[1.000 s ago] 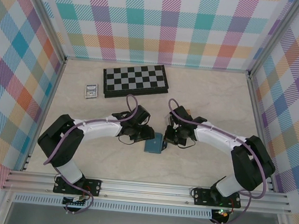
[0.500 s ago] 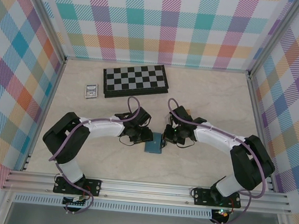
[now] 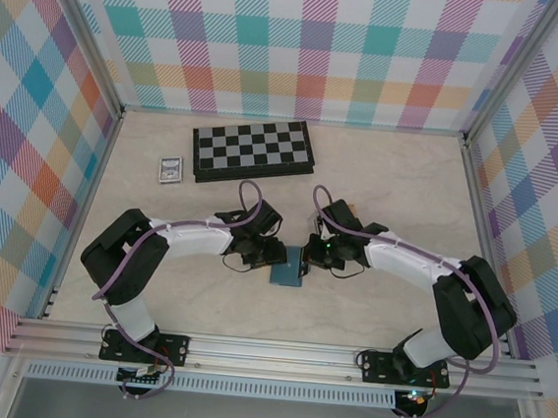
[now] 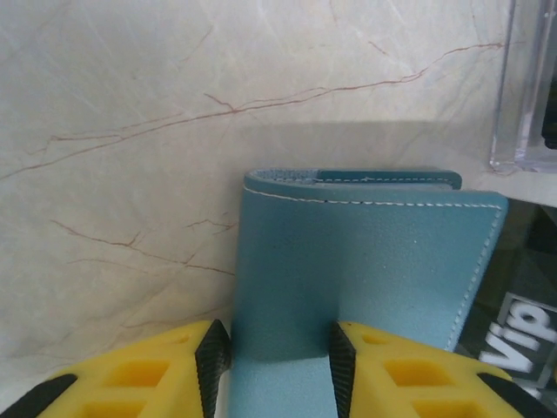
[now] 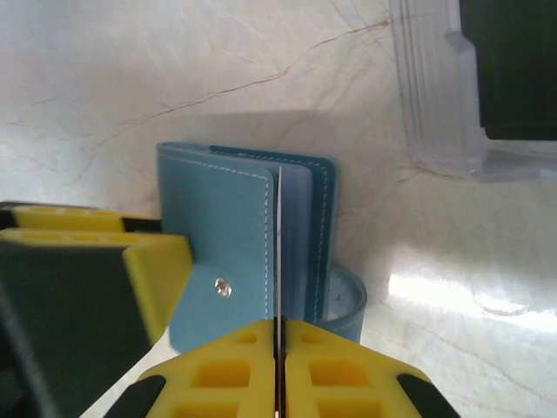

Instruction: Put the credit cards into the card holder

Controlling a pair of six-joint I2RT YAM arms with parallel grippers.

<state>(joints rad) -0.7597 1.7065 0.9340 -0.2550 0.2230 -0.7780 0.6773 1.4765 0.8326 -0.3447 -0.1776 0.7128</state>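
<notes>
Top view: both arms reach in to mid-table. The card holder [image 3: 288, 268] sits between the two claws, near the table's middle and well short of the back wall.

Left gripper [image 3: 272, 256]: left wrist view shows its black pads [image 4: 213, 357] apart over the lower part of the teal holder. I read that as open, not clamped on it. The holder lies flat on the table, spine at the left in that view, stitching along the top flap.

Right gripper [image 5: 279, 329]: yellow fingers squeezed together on a thin credit card [image 5: 279, 244], which I see edge-on as a pale line. The card runs up from the fingertips into the gap between the holder's front flap and its inner leaves. I cannot tell how deep it sits. A snap stud [image 5: 224, 287] shows on the front flap.

Crowding: the left claw's finger sits close to the holder's left side in the right wrist view. A clear plastic case [image 5: 426, 104] lies just beyond the holder on the marbled table [image 3: 390, 180], with something dark [image 5: 513, 61] inside it.

Left wrist view also shows a dark glossy surface lettered "Vip" [image 4: 526, 326] at the holder's right edge. I cannot say whether it is the held card.

Far off: the chessboard [image 3: 253, 150] lies at the back, with a small silver-framed rectangle [image 3: 170, 169] just to its left. Both are well apart from the work.
</notes>
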